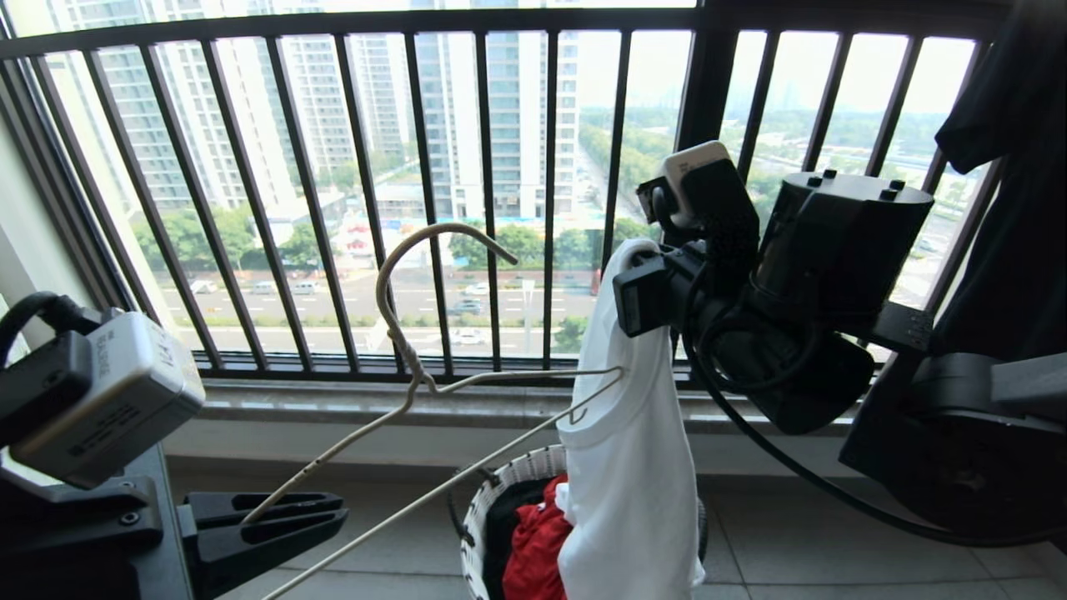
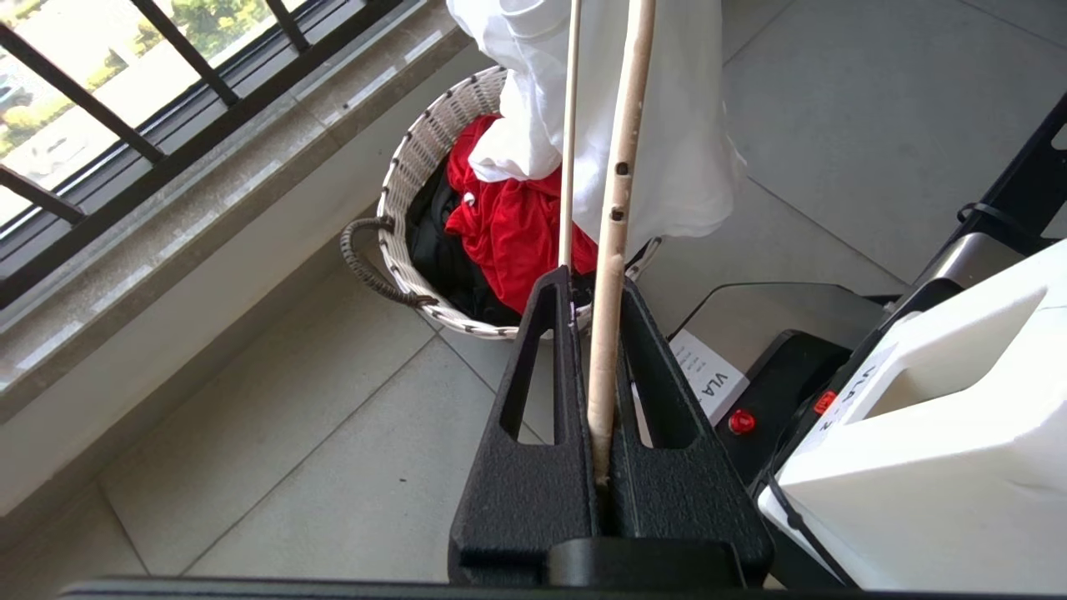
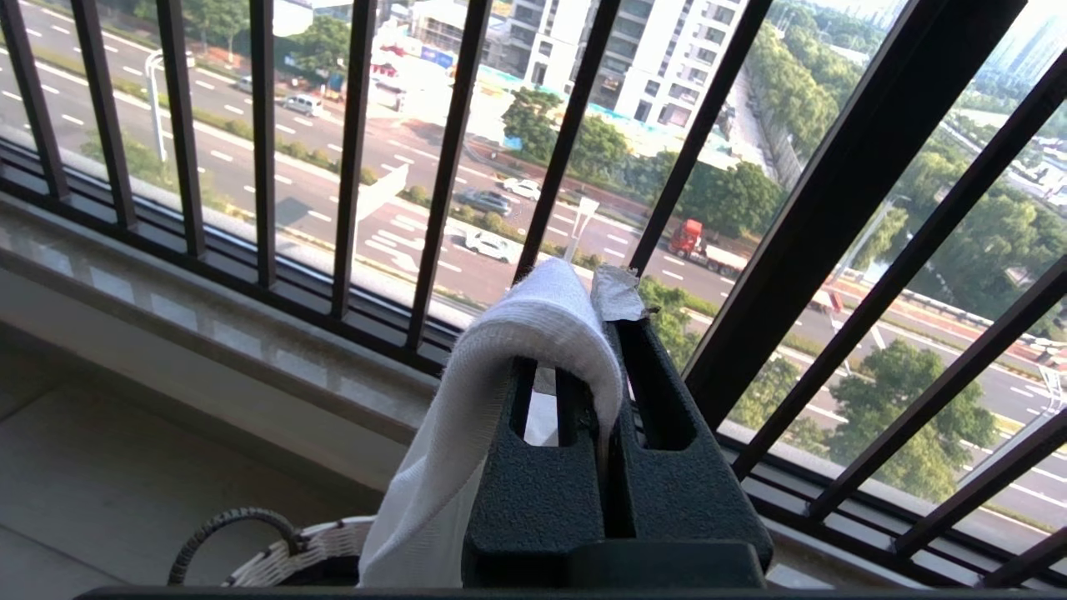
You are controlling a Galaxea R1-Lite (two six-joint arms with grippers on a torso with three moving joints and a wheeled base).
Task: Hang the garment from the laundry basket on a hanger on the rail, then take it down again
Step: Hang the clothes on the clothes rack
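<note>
Head view shows the left gripper [image 1: 275, 521] clamped on the hanger [image 1: 433, 392] and the right gripper [image 1: 646, 292] pinching the white shirt [image 1: 629, 467] above the basket [image 1: 500, 492]; judging so, slide the hanger's tip into the neck opening slowly, keeping cloth taut.

Your left gripper [image 1: 275, 521] sits low at the left, jaws clamped tight on the hanger [image 1: 433, 383] rod — arm reaching forward. Your right gripper [image 1: 642, 287] is raised mid-right, pointing left — jaws pinched on the garment [image 1: 629, 483].
</note>
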